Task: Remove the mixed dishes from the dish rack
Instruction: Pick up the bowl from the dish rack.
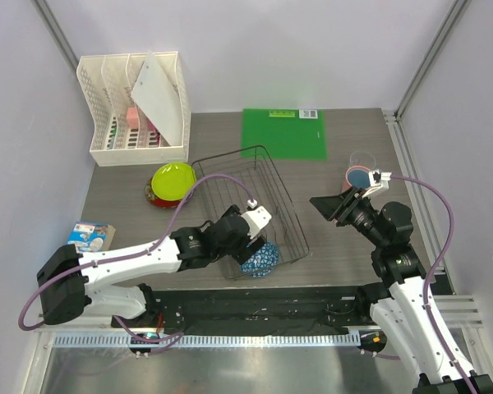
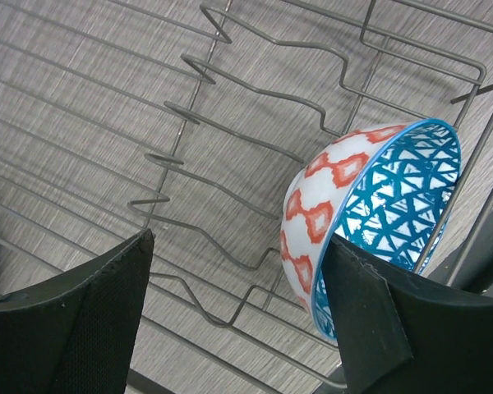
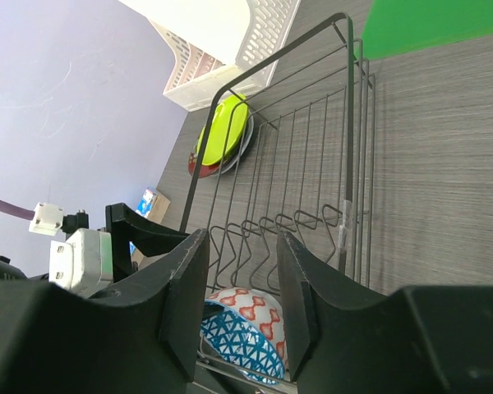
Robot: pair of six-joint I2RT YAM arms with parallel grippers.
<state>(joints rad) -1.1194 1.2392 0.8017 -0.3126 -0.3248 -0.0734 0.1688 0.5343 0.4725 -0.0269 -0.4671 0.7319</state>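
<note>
Top external: label (image 1: 309,114) (unreadable) on green mat (image 1: 281,138) behind dish rack (image 1: 286,203).

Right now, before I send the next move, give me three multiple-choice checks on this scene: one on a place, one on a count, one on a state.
1. Where is the patterned bowl?
A) on the green mat
B) in the dish rack, at its near end
C) in the white organizer

2. How many dishes are in the rack?
A) one
B) three
C) none

3. How does the left gripper stand?
A) shut on the bowl
B) shut on nothing
C) open, right by the bowl

Answers:
1 B: the top view shows the bowl against the rack's near wall.
2 A: only the bowl lies among the wires; the plates sit outside, to the rack's left.
3 C: the left wrist view shows the fingers wide apart.
</note>
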